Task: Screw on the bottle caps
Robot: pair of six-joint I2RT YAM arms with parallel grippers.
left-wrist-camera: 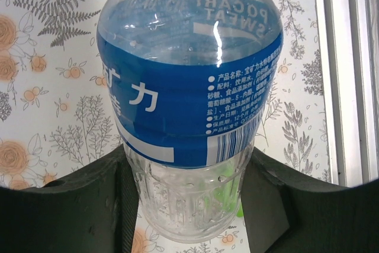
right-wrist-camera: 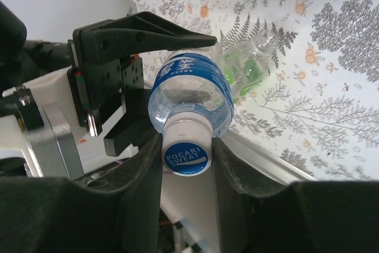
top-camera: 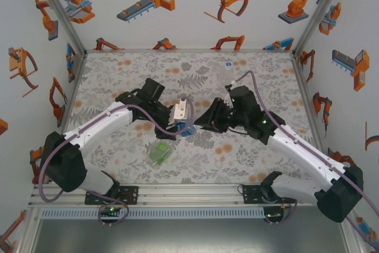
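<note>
Right up close is the right pincer (right-wrist-camera: 186, 144): its dark fingers are narrowed in on either side of the cap (right-wrist-camera: 187, 157), touching it on both flanks, so it has the cap in hand. Pull back and there's the flowered worktop (top-camera: 118, 75), with the two arms meeting over its middle.

Opposite, coming in from 9 o'clock in the overhead view, the left pincer (left-wrist-camera: 188, 167) is clamped round the ribbed lower end of the blue bottle (left-wrist-camera: 189, 87), one finger each side. So the bottle is slung between the two, base to the left arm and neck to the right, and it looks to be clear of the worktop.

At 7 o'clock from it lies the green bottle (top-camera: 160, 152), on its side, neck open as far as I can tell. Way out at 1 o'clock, near the far edge, stands a clear bottle with a blue-and-white cap on it.

The step in hand looks like the twist itself. Dangers?
- **Misalignment:** if cap and neck aren't in line, the thread will cross and jam.
- **Grip too light:** if the left grip on that thin plastic is weak, the whole bottle turns with the cap and nothing tightens.
- **Grip too hard:** the wall buckles.
- **A slip:** if either side lets go, the bottle drops near the green bottle.
</note>
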